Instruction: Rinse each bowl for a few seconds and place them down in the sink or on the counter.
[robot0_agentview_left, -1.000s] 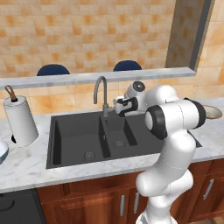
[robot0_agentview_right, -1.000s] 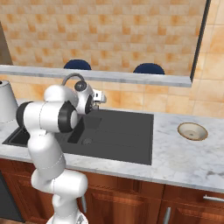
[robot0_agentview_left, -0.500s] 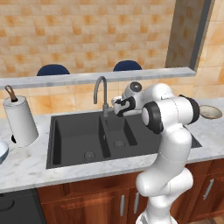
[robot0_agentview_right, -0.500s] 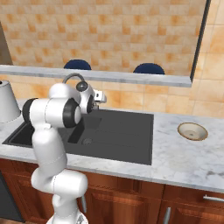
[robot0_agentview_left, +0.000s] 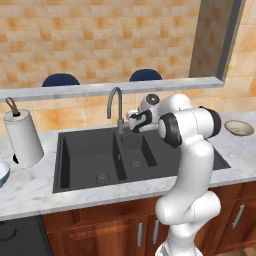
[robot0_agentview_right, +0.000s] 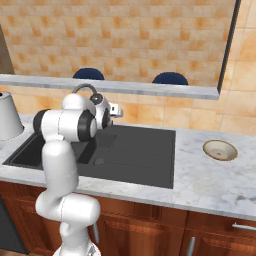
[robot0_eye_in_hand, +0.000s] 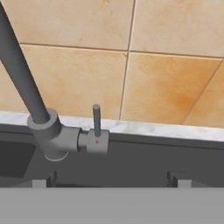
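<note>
The dark grey double-basin sink lies in the marbled counter. A tan bowl rests on the counter to the right of the sink. At the far left edge, part of a pale blue bowl sits on the counter. My gripper hovers open and empty just in front of the gooseneck tap. In the hand view the tap's upright lever stands between and beyond my fingertips.
A white paper towel roll stands on the counter left of the sink. A narrow grey ledge runs along the tiled wall behind the tap, with two dark blue chair tops beyond it.
The arm has shifted slightly left, bringing the open gripper a little closer to the tap. The bowls have not moved.
</note>
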